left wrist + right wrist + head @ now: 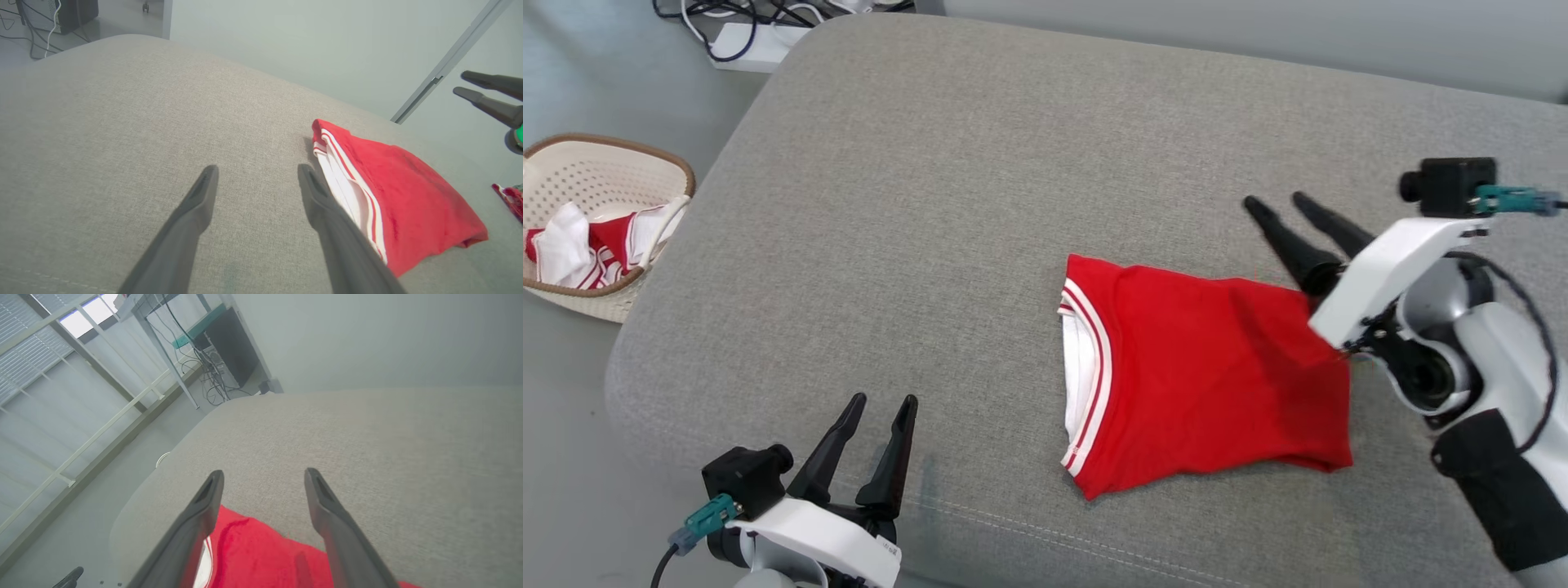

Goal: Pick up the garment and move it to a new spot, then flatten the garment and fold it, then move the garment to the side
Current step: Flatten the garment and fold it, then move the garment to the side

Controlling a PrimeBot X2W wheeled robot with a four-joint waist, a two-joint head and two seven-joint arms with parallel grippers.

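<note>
I see a broad grey fabric cushion [980, 163] on a pale floor [572, 73]. Far left lie cables and a white power strip [747, 45]. A plain wall [367, 335] stands behind, and daylight comes through the windows [24, 351].

Folded red garment [1217, 376] on cushion [947, 204]

You will find no readable text, label, brand, number or sign on anything pictured here.

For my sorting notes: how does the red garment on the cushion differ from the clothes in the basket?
The red garment lies folded flat; the clothes lie crumpled. The garment rests on the grey cushion; the clothes sit in the basket. Both are red with white stripes.
</note>
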